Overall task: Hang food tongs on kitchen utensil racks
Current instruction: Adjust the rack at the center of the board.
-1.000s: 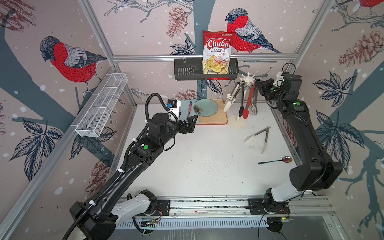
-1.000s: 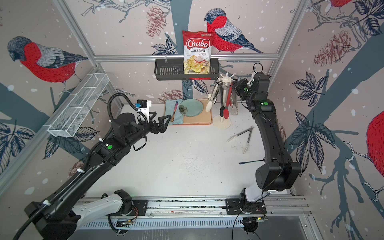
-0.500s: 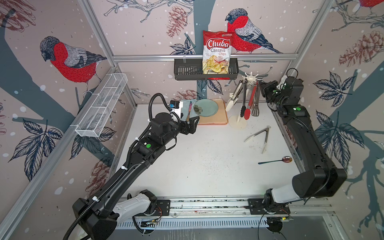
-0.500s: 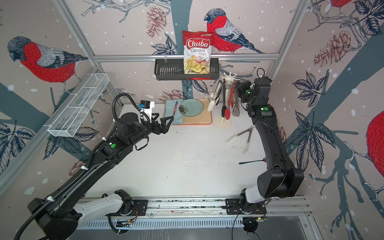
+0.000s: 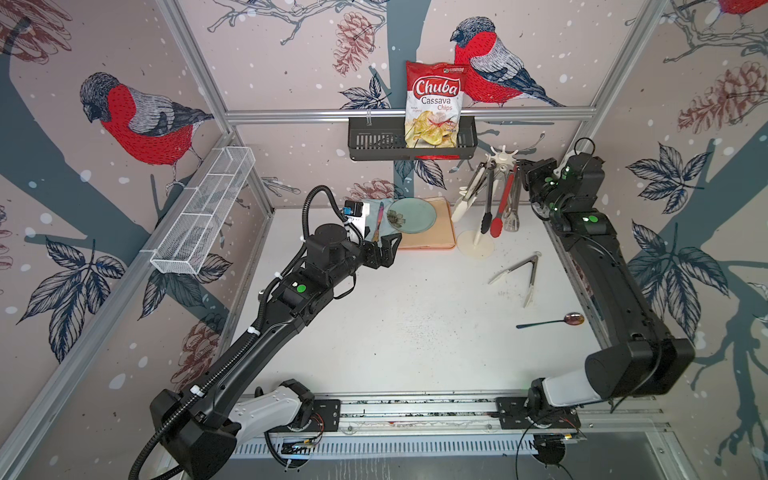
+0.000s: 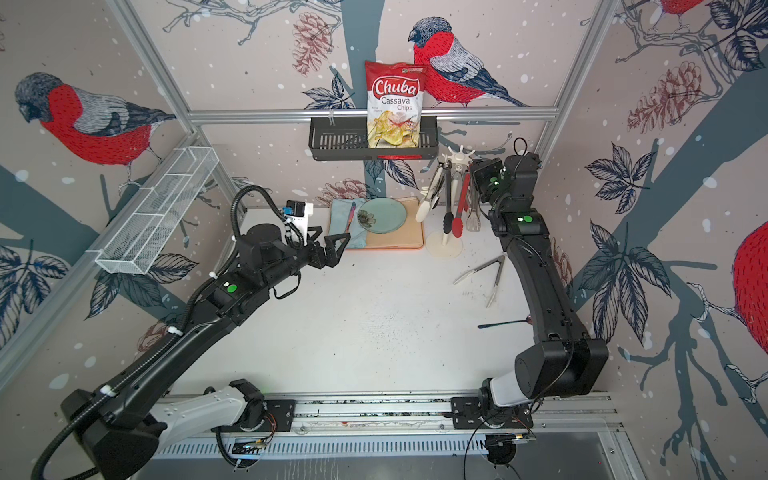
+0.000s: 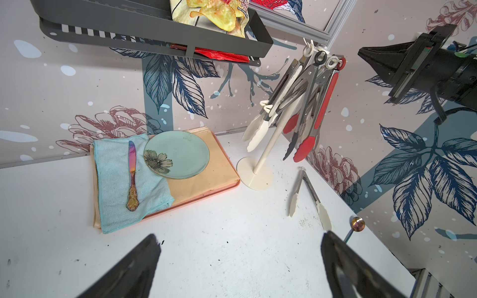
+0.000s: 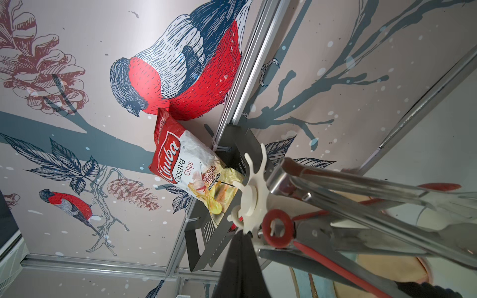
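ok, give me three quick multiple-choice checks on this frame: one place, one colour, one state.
1. Where do the loose tongs lie?
A) in the black basket
B) on the table, near the base of the utensil rack
C) on the plate

2. What colour are their tips?
A) red
B) white
C) black

3. How is the left tool?
A) shut on the spoon
B) shut on the knife
C) open and empty

Key:
1 B: they lie flat on the white surface beside the round cream base.
2 B: both ends are pale white in the left wrist view.
3 C: its jaws stand wide apart over the table with nothing between them.
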Robot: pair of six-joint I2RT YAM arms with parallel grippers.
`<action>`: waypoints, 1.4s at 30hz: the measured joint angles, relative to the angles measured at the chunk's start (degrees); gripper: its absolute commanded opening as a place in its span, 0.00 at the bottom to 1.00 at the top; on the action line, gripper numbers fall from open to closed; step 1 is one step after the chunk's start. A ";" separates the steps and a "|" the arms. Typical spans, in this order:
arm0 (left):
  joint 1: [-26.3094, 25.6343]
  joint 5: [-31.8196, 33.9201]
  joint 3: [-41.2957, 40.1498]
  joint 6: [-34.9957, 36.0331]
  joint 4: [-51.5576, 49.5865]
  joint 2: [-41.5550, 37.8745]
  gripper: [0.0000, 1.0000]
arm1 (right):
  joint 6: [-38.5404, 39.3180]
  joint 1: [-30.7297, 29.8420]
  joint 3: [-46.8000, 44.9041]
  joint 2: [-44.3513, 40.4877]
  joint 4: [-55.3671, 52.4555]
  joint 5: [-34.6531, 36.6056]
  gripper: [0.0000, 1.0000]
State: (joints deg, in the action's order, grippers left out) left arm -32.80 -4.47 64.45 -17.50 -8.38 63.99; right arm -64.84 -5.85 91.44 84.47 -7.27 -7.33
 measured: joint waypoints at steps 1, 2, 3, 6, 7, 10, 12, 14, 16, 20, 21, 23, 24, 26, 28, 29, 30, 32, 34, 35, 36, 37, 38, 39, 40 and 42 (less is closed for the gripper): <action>0.00 0.00 0.00 -0.11 -0.02 0.02 0.96 | 0.02 0.11 0.13 0.00 -0.20 -0.20 0.18; 0.00 -0.04 0.00 -0.13 0.07 0.02 0.96 | 0.04 0.24 0.26 0.02 -0.55 -0.70 0.21; 0.00 -0.04 0.00 -0.17 0.28 0.02 0.96 | 0.09 0.31 0.26 0.02 -0.81 -0.94 0.23; 0.00 -0.04 -0.02 -0.28 0.39 0.13 0.96 | 0.50 0.90 -0.09 -0.48 -1.33 -2.47 0.31; 0.00 -0.04 -0.02 -0.28 0.39 0.17 0.96 | 0.63 1.22 -0.42 -0.96 -1.75 -2.62 0.32; 0.00 -0.04 0.00 -0.28 0.39 0.20 0.96 | 0.92 2.27 -0.74 -2.10 -1.99 -3.93 0.36; 0.00 -0.04 0.00 -0.31 0.39 0.26 0.96 | 1.64 2.80 -0.81 -2.54 -1.99 -5.05 0.39; 0.00 -0.04 0.00 -0.33 0.39 0.33 0.96 | 1.97 2.95 -0.87 -2.80 -1.99 -6.05 0.43; 0.00 -0.07 0.09 -0.42 0.37 0.42 0.96 | 3.08 3.17 -0.87 -3.08 -2.29 -7.43 0.47; 0.00 -1.16 1.92 -0.70 0.37 1.66 0.96 | 6.69 4.50 0.31 -3.91 -4.48 -10.49 0.54; 0.00 -1.53 2.71 -0.72 0.37 2.16 0.96 | 7.85 5.01 0.66 -4.15 -4.98 -11.21 0.55; 0.00 -2.08 4.83 -0.72 0.57 3.76 0.96 | 10.36 6.03 1.14 -4.74 -5.86 -12.92 0.59; 0.00 -2.56 5.55 -0.70 0.74 4.39 0.96 | 12.02 6.54 1.18 -5.14 -6.40 -13.84 0.60; 0.00 -3.10 6.29 -0.68 1.68 5.42 0.96 | 16.13 7.50 1.05 -6.32 -7.82 -15.80 0.65; 0.00 -4.04 6.45 -0.59 1.95 5.99 0.96 | 20.63 8.28 -0.09 -8.13 -8.81 -17.14 0.66; 0.00 -4.50 6.54 -0.52 1.97 6.23 0.96 | 23.32 8.74 -1.18 -9.46 -9.68 -17.64 0.66; 0.00 -4.48 6.60 -0.48 2.08 6.36 0.96 | 25.88 9.22 -2.49 -10.71 -10.34 -18.27 0.67; 0.00 -4.55 6.80 -0.35 2.12 6.49 0.96 | 31.50 10.23 -7.02 -14.12 -11.32 -19.17 0.67; 0.00 -4.79 6.84 0.02 2.40 6.51 0.96 | 36.65 11.17 -13.44 -18.05 -11.67 -20.50 0.67; 0.00 -4.92 6.84 0.42 2.71 6.56 0.96 | 38.88 11.56 -17.22 -20.00 -11.13 -21.44 0.65; 0.00 -5.07 6.86 0.81 2.95 6.64 0.96 | 40.79 11.96 -21.20 -21.84 -10.45 -22.25 0.65; 0.00 -5.57 6.88 0.94 3.08 6.78 0.96 | 42.49 12.37 -25.53 -23.61 -9.86 -23.37 0.65; 0.00 -5.86 6.88 0.96 3.13 6.91 0.96 | 43.91 12.79 -29.99 -25.14 -8.57 -24.35 0.64; 0.00 -5.97 6.88 0.98 3.15 6.99 0.96 | 44.61 13.11 -33.42 -26.21 -7.41 -24.87 0.64; 0.00 -6.01 6.88 1.01 3.15 7.06 0.96 | 45.70 13.40 -37.79 -27.45 -5.53 -25.53 0.64; 0.00 -6.10 6.84 1.11 3.19 7.06 0.96 | 46.99 13.49 -45.22 -29.09 -1.57 -26.56 0.63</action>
State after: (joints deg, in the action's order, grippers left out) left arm -32.80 -10.57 71.29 -16.38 -5.19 71.05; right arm -17.85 7.64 46.22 55.37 -8.84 -33.89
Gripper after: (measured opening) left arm 0.962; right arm 0.634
